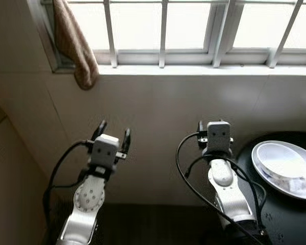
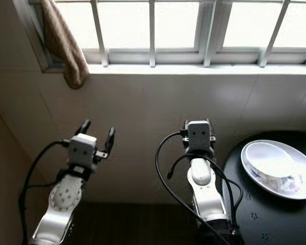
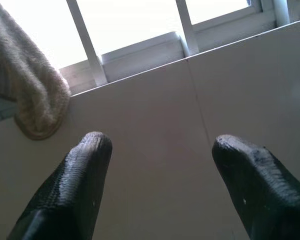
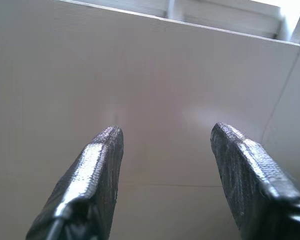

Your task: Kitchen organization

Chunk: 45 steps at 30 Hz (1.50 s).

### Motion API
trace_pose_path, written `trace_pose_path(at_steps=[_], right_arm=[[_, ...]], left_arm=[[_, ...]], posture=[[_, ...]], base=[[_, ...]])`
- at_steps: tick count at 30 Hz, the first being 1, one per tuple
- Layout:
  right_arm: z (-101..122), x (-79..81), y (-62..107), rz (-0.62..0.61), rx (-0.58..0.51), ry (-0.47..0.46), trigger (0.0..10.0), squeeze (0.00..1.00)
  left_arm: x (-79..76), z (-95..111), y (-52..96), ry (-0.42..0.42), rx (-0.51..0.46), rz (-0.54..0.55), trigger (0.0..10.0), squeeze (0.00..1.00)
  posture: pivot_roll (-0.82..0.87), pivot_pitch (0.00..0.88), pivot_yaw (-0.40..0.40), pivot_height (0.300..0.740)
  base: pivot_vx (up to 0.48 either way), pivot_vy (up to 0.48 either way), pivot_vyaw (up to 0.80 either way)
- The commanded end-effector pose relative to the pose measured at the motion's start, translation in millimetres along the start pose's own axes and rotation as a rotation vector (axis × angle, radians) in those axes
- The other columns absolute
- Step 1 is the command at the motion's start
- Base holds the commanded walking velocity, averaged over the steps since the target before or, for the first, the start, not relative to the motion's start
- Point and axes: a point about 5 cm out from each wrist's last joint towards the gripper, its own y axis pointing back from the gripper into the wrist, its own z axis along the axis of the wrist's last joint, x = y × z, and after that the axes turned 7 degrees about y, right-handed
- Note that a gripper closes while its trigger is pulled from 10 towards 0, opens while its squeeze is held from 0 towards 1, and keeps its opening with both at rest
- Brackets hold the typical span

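Observation:
A white oval dish (image 1: 284,167) lies on a round black surface (image 1: 275,214) at the lower right. My left gripper (image 1: 113,130) is raised in front of the pale tiled wall, open and holding nothing. In the left wrist view its black fingers (image 3: 85,160) stand wide apart, pointing at the wall below the window sill. My right gripper (image 4: 165,135) is also open and holds nothing, facing the same wall. Its grey wrist block (image 1: 219,135) sits just left of the dish, apart from it.
A brown towel (image 1: 74,46) hangs from the window frame at the upper left. A barred window (image 1: 194,30) runs along the top above a white sill. A beige cabinet (image 1: 5,168) stands at the far left. Black cables (image 1: 188,178) loop beside the right arm.

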Motion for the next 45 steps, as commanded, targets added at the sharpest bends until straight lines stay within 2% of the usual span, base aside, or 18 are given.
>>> trace_pose_path(at_steps=[1, 4, 6, 14, 19, 27, 35, 38, 45], right_arm=[[-6, -7.6, -0.8, -0.031, 0.029, 0.000, 10.0, 0.00], [-6, -7.8, -1.0, -0.034, 0.031, -0.005, 10.0, 0.00], [-7, -9.2, -1.0, -0.051, 0.049, -0.042, 10.0, 0.00], [-6, -10.8, -1.3, -0.064, 0.034, -0.024, 10.0, 0.00], [-6, -17.3, -2.8, -0.112, 0.042, -0.023, 10.0, 0.00], [-7, -16.9, -3.7, -0.112, 0.048, -0.023, 10.0, 0.00], [-11, -20.3, -5.2, -0.132, 0.083, -0.071, 10.0, 0.00], [-17, -22.0, -5.9, -0.133, 0.130, -0.096, 10.0, 0.00], [-40, -40.2, -9.0, -0.241, 0.319, -0.239, 10.0, 0.00]], left_arm=[[-8.8, -1, -0.5, 0.014, 0.009, -0.028, 10.0, 0.00], [-9.3, -1, -0.6, 0.015, 0.006, -0.031, 10.0, 0.00], [-10.6, 0, -0.4, 0.019, -0.002, -0.036, 10.0, 0.00], [-13.0, 1, -0.4, 0.025, -0.010, -0.051, 10.0, 0.00], [-12.9, -1, 0.6, 0.021, -0.003, -0.052, 10.0, 0.00], [-13.9, -3, 1.0, 0.017, 0.007, -0.060, 10.0, 0.00], [-13.8, -5, 1.6, 0.013, 0.015, -0.065, 10.0, 0.00], [-14.3, -5, 1.9, 0.013, 0.018, -0.067, 10.0, 0.00], [-13.8, -7, 2.7, 0.009, 0.029, -0.068, 10.0, 0.00]], posture=[[-0.03, 0.000, 0.012, 0.740], [-0.03, 0.000, 0.013, 0.740], [-0.03, 0.000, 0.013, 0.740], [-0.03, 0.000, 0.014, 0.740], [-0.03, 0.000, 0.014, 0.740], [-0.03, 0.000, 0.014, 0.740], [-0.03, 0.000, 0.016, 0.740], [-0.03, 0.000, 0.015, 0.740], [-0.04, 0.000, 0.015, 0.740]], base=[[0.416, 0.000, 0.00], [0.419, 0.000, -0.39], [0.343, 0.000, -0.80], [0.000, 0.000, -0.80], [0.000, 0.000, -0.80], [0.000, 0.000, -0.80], [0.000, 0.000, -0.79], [0.000, 0.000, -0.25], [0.000, 0.000, 0.00]])
